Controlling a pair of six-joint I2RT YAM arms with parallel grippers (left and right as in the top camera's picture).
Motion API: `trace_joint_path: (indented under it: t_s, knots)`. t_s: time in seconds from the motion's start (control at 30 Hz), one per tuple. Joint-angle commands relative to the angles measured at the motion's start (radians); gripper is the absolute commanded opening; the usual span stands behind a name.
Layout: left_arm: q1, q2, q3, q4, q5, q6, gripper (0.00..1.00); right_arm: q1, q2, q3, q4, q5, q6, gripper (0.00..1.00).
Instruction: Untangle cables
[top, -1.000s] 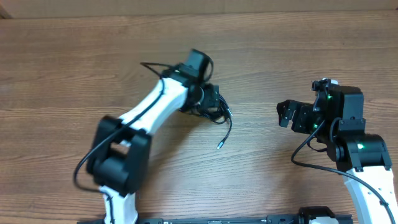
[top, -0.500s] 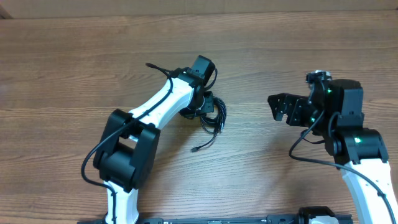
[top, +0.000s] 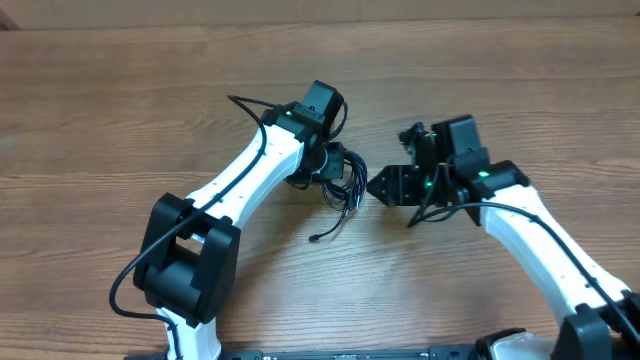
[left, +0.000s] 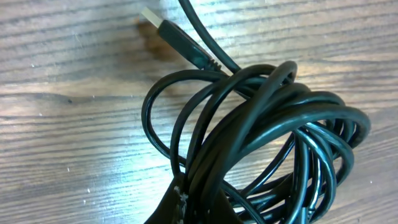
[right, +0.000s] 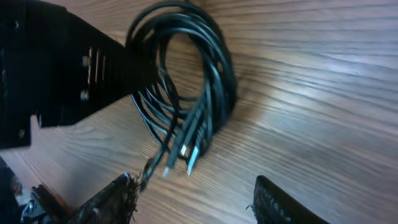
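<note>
Moved: right end effector (top: 384, 185) swung in from the worktop's right side, jaws apart, just beside thin black coiled cables (top: 349, 191) mid brown wooden worktop (top: 100, 100); left end effector (top: 333, 172) clenched on them.

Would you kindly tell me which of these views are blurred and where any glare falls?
Right wrist view: motion blur smears the cables and the table grain. Left wrist view: the cables are sharp up close, with a pale sheen of glare on the wood at left. Overhead view: evenly lit and sharp, no harsh glare.
</note>
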Motion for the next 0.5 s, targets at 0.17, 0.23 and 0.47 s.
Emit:
trace_joint_path:
  t_s: [0.17, 0.23, 0.47]
  knots:
    - [-0.012, -0.022, 0.023, -0.039, 0.047, 0.023, 0.04, 0.092, 0.116, 0.021, 0.133, 0.200, 0.042, 0.52]
    - [-0.012, -0.022, 0.023, -0.037, 0.059, 0.023, 0.04, 0.094, 0.132, 0.021, 0.156, 0.200, 0.042, 0.52]
    - [-0.012, -0.023, 0.023, -0.047, 0.066, 0.022, 0.04, 0.094, 0.174, 0.021, 0.199, 0.199, 0.113, 0.33]
